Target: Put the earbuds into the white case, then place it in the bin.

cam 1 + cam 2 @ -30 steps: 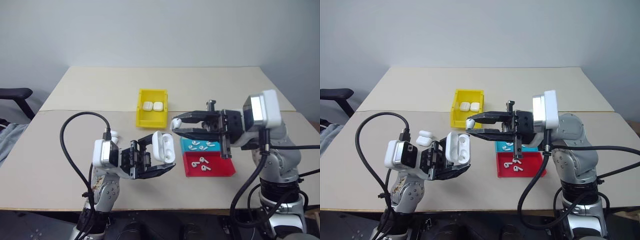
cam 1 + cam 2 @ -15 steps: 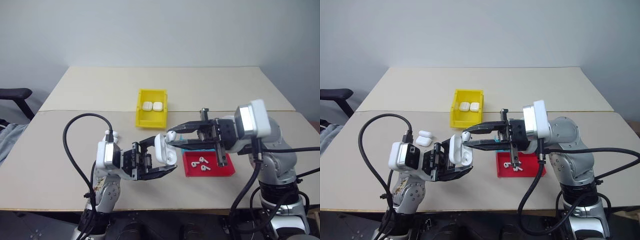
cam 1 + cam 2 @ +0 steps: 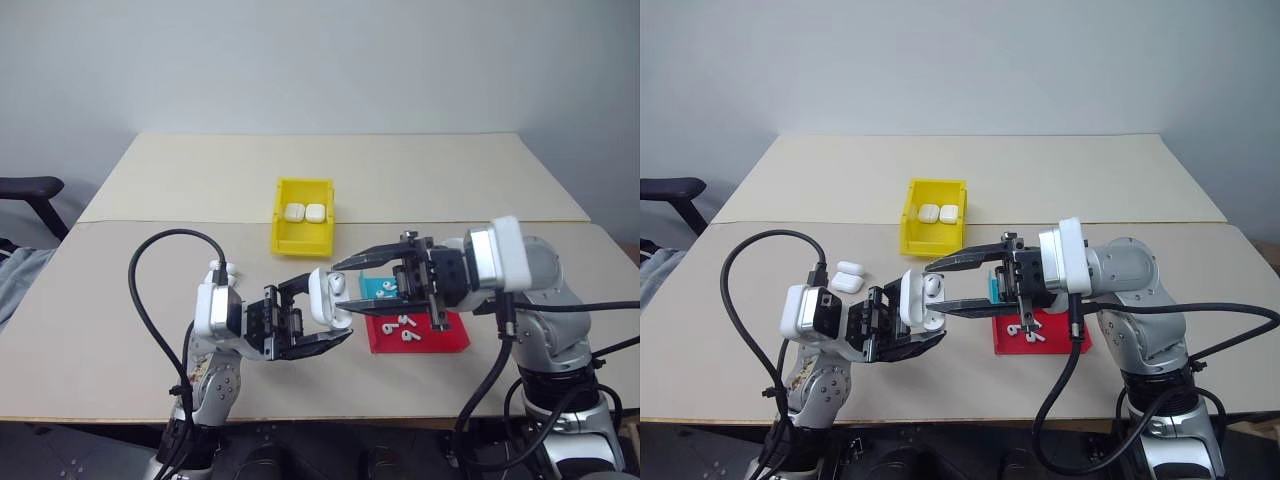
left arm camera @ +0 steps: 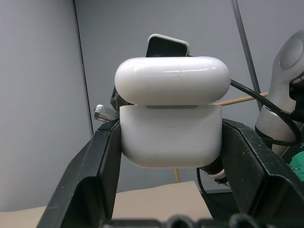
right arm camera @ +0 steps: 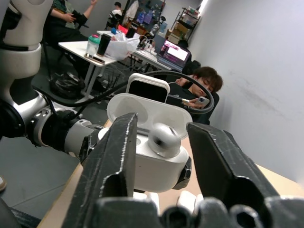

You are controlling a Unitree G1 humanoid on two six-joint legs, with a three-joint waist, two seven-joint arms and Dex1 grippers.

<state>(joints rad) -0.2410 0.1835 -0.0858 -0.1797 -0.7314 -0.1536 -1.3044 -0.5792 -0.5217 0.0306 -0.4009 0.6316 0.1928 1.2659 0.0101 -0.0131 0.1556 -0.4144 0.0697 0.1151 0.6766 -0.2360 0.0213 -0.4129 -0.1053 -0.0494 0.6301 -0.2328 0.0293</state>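
The white case (image 4: 171, 118) is a small glossy rounded box with soft corners, held above the table (image 3: 150, 190) by the left gripper (image 3: 325, 320), whose two black fingers press against its opposite sides. Its hinged lid stands flipped up, and the left wrist view shows the lid as a smooth pill shape above the squarer body, with a thin grey hinge strip between them. The right gripper (image 3: 340, 278) reaches in from the other side with its fingers parted, one on each side of the earbud in the open case. In the right wrist view an earbud (image 5: 163, 139) sits in the case's well, its rounded white head up between the two fingers and touching neither that can be made out. Loose earbuds (image 3: 404, 327) lie in the red tray (image 3: 440, 338), with the blue tray (image 3: 372, 288) just behind it. The bin (image 3: 303, 238), bright yellow with tall walls, stands farther back on the table and holds two closed white cases (image 3: 305, 212) side by side. Two spare cases (image 3: 849, 277) lie on the table near the left arm.
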